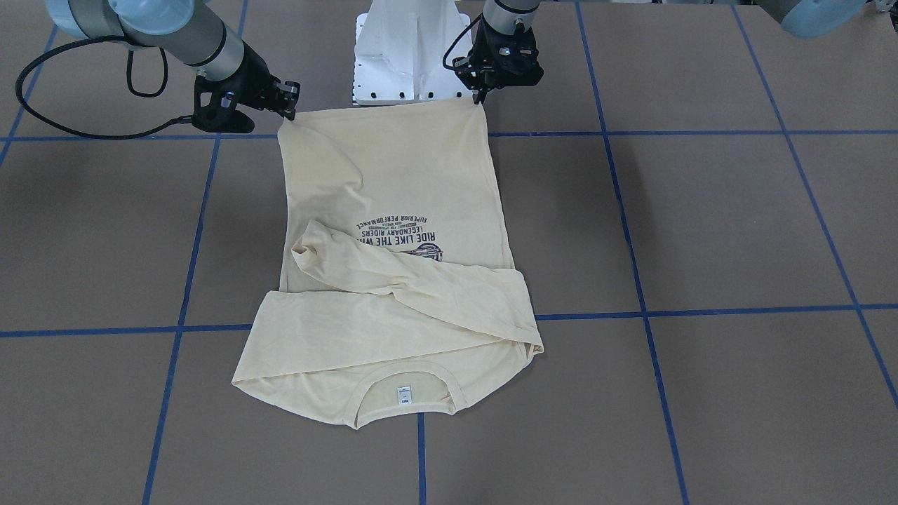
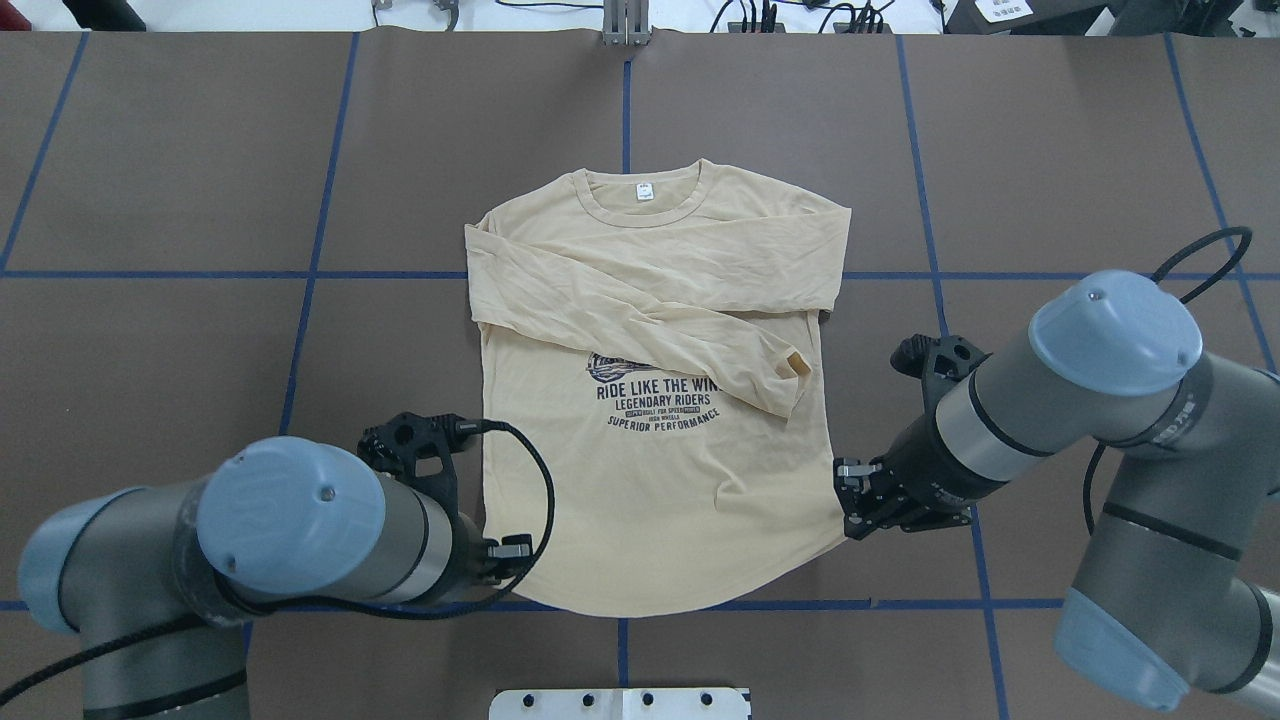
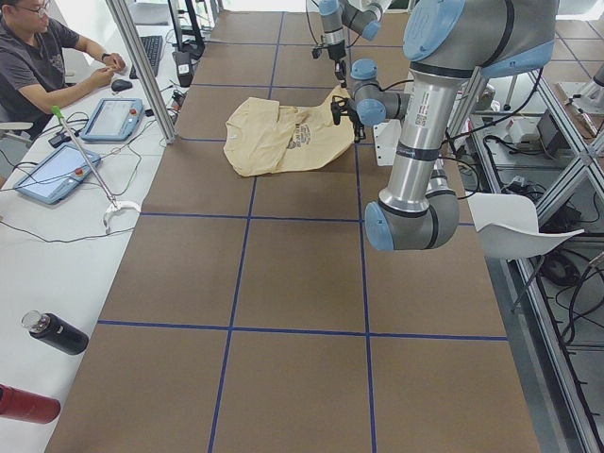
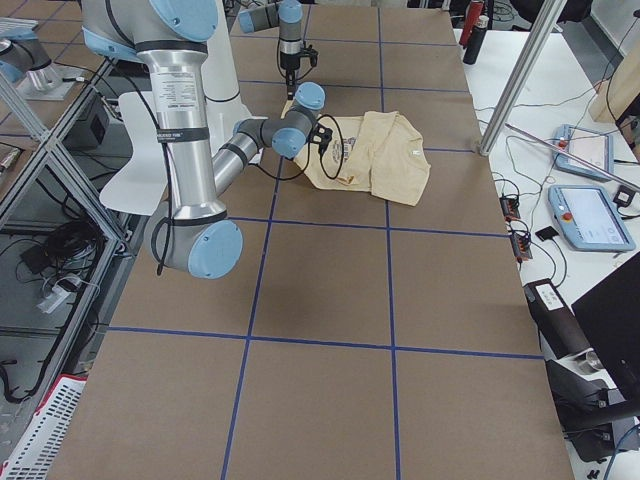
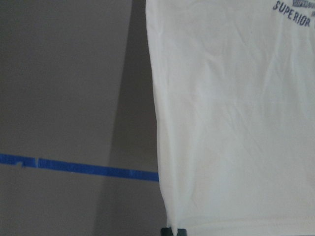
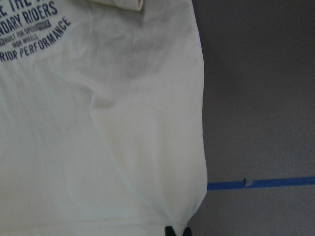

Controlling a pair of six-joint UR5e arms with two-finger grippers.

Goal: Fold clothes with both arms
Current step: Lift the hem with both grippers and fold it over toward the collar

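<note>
The pale cream shirt point(image 2: 650, 480) lies partly on the brown table with its hem end lifted, its print point(image 2: 660, 395) up, both sleeves folded across the chest and the neck tag point(image 2: 644, 194) at the far end. It also shows in the front view point(image 1: 393, 175). My left gripper point(image 2: 497, 552) point(image 1: 483, 98) is shut on the hem corner on its side; the left wrist view shows the fingertips point(image 5: 172, 231) pinching the cloth point(image 5: 236, 123). My right gripper point(image 2: 848, 505) point(image 1: 289, 112) is shut on the other hem corner, with its fingertips point(image 6: 177, 231) pinching the cloth point(image 6: 98, 147).
The white pedestal base point(image 1: 400, 63) stands just behind the hem. Blue tape lines point(image 2: 320, 270) cross the table. In the exterior left view an operator point(image 3: 38, 57) sits at a side bench with tablets point(image 3: 52, 175) and bottles point(image 3: 57, 332).
</note>
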